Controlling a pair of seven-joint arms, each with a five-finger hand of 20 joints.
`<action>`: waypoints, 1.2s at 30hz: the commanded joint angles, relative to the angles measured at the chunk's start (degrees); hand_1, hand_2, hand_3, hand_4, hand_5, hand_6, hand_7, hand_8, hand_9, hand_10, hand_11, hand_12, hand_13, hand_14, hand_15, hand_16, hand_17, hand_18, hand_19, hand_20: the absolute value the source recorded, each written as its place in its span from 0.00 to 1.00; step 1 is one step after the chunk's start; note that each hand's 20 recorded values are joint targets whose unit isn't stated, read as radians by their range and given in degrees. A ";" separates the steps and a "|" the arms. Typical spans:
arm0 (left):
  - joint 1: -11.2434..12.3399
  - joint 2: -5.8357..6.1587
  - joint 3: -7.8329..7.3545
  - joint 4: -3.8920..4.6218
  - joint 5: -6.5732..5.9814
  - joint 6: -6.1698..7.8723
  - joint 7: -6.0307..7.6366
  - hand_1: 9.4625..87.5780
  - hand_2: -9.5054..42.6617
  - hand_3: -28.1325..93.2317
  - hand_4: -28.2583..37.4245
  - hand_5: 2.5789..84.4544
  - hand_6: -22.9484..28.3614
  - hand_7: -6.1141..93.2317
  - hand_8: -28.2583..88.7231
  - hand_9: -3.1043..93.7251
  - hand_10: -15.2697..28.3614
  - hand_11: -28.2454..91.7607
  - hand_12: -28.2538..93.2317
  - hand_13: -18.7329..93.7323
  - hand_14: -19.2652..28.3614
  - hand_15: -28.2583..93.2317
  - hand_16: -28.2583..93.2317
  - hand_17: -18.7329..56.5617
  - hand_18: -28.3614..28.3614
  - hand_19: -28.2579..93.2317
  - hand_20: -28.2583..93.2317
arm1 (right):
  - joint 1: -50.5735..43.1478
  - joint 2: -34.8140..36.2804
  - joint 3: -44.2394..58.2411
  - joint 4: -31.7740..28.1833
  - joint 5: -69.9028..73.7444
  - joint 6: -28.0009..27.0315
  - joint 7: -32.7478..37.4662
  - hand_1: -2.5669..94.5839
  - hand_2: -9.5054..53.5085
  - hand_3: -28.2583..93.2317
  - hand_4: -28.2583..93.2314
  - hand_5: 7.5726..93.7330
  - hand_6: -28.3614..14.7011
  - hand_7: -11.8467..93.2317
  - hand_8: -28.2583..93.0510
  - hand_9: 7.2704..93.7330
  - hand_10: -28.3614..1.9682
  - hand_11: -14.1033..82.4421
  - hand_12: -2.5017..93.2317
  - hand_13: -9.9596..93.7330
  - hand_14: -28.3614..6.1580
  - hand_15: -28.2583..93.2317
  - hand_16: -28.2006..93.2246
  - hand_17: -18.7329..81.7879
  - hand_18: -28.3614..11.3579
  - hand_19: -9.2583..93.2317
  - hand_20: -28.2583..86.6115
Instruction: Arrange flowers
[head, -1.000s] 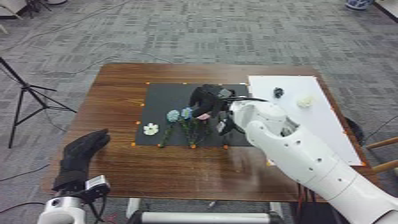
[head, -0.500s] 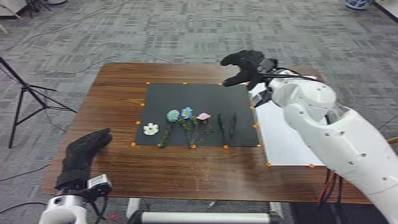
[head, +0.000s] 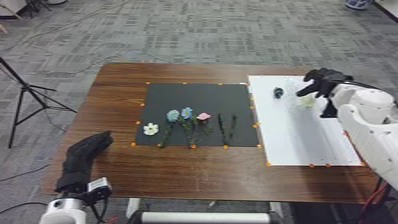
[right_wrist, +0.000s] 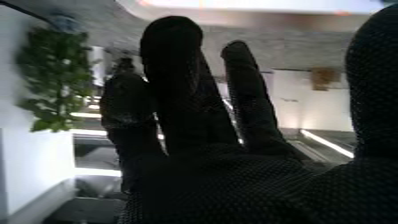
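Three stemmed flowers are lying on the black mat (head: 169, 95) now, and the right robot hand (head: 329, 80) has cleared off them. A second ago it was right over the pink flower (head: 203, 116); since then it's swung across to the far end of the white board (head: 306, 145), close by the pale flower (head: 306, 101). Can't tell if they're touching. The pink one sits beside the two blue flowers (head: 179, 114), with the white flower (head: 150, 129) off to their left and two dark stems (head: 227, 126) to the right of the pink one. All of it's on the brown counter (head: 115, 95).

My read is that the pink flower got dropped off and the arm is heading for the next pick, probably the pale one, though the small dark thing (head: 278, 93) on the board could be a candidate too. Squashing petals would be my main worry there.

Head view is the one for the layout. Right wrist view gives you the fingers: straight, wide apart, no flower between them, plus a leafy green plant (right_wrist: 49, 75) off in the room. Left robot hand (head: 82, 152) is resting by the near left corner, fingers out straight, same as before.
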 joint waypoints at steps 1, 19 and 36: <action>0.77 -0.84 -0.31 -0.51 0.18 -0.83 -0.65 0.24 0.24 0.81 0.04 0.59 0.49 0.24 0.16 0.55 0.67 0.42 0.32 0.49 0.74 0.39 0.23 0.28 0.73 0.34 0.37 | -2.91 -0.31 -2.18 -0.46 -1.22 3.22 1.26 0.34 0.00 0.77 0.06 0.43 0.59 0.25 0.19 0.54 0.40 0.26 0.26 0.77 0.49 0.78 0.49 0.61 0.16 0.96 0.74; 1.69 -0.32 -1.53 -0.85 -0.41 -1.00 -0.58 0.23 0.24 0.81 0.04 0.59 0.50 0.24 0.16 0.54 0.67 0.42 0.32 0.49 0.74 0.39 0.24 0.28 0.73 0.34 0.37 | -2.59 5.75 -6.94 -10.59 8.95 20.02 3.23 0.68 0.00 0.69 0.07 0.79 0.62 0.36 0.32 0.94 0.62 0.27 0.47 0.93 0.74 0.76 0.52 0.78 0.32 1.00 0.74; 0.25 -0.23 -0.86 -0.34 -0.12 -1.74 -1.15 0.23 0.24 0.81 0.04 0.59 0.50 0.24 0.16 0.55 0.67 0.42 0.32 0.49 0.74 0.39 0.24 0.28 0.73 0.34 0.37 | 4.37 -10.02 -20.00 -12.83 12.14 8.26 -1.44 0.67 0.00 0.70 0.07 0.80 0.63 0.36 0.32 0.95 0.62 0.27 0.46 0.94 0.75 0.75 0.53 0.79 0.33 1.00 0.75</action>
